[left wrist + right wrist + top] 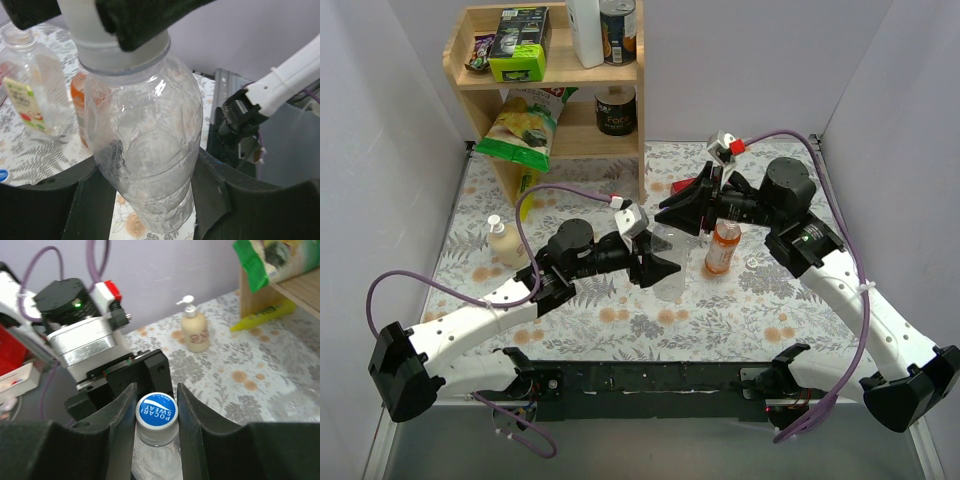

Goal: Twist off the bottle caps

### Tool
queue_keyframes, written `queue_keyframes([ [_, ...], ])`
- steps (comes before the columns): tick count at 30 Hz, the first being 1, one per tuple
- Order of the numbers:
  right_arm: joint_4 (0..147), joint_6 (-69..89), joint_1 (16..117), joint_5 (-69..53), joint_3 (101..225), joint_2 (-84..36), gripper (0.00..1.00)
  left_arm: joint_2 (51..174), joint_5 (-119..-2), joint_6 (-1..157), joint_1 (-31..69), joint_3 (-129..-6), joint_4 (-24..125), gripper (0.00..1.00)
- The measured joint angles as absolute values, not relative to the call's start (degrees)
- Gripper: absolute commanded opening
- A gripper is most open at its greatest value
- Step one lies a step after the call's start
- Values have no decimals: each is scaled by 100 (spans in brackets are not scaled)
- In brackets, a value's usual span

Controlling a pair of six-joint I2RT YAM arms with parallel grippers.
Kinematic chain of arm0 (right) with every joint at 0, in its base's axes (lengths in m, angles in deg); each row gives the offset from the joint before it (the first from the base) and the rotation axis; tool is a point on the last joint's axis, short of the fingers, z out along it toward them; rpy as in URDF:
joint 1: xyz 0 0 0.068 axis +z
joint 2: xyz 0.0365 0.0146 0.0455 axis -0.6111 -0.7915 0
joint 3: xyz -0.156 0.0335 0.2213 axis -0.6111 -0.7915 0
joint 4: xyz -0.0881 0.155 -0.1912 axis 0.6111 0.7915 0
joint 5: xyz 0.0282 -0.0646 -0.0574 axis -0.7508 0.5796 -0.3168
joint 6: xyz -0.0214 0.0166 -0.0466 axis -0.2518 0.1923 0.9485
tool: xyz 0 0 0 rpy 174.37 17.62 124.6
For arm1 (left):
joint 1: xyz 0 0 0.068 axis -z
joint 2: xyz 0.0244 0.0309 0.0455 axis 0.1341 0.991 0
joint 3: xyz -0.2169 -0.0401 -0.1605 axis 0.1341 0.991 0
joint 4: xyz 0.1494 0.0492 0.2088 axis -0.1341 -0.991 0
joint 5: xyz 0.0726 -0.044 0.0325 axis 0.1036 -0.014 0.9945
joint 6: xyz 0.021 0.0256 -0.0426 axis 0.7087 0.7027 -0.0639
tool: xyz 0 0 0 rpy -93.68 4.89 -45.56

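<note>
One blue cap (156, 411) inside right gripper (156, 392), clear bottle (145, 145) inside left gripper (145, 172).

Both arms meet over mid-table: the left arm (490, 315) stretches low and rightward, and the right arm (850, 290) bends in from the right. The left gripper (663, 267) lies level, jaws clamped on a bottle (145, 150). The right gripper (156, 402) has its fingers (120, 415) pressed against both sides of the cap (156, 411).

Bottle (670, 285) centre, second bottle (722, 250) just right, pump bottle (506, 243) far left
</note>
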State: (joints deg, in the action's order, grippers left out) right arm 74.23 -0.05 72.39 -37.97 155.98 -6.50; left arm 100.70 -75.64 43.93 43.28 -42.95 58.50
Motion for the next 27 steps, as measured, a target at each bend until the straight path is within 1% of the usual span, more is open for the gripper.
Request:
queue_keyframes([
  [10,6276,-637,7099,-5630,15478,-501,1,9961,-9514,3752,4251,-4262,6609,36],
  [17,5650,-840,7104,-6896,15441,-501,1,10359,-11225,2714,4218,-4262,7686,35],
  [21,5403,-869,7101,-7244,15371,-499,1,10494,-11682,2402,4218,-4262,7964,35],
  [22,5366,-869,7097,-7265,15356,-499,19,10494,-11689,2430,4218,-4270,7890,35],
  [24,5340,-873,7023,-7281,15314,-494,37,10488,-11547,2670,4218,-4312,7610,35],
  [25,5340,-875,6957,-7254,15284,-488,61,10470,-11394,2830,4220,-4343,7418,35],
  [26,5342,-886,6876,-7189,15240,-470,70,10444,-11201,3011,4225,-4378,7201,35],
  [27,5388,-840,6793,-7060,15211,-449,73,10416,-10974,3169,4227,-4393,7020,35],
])
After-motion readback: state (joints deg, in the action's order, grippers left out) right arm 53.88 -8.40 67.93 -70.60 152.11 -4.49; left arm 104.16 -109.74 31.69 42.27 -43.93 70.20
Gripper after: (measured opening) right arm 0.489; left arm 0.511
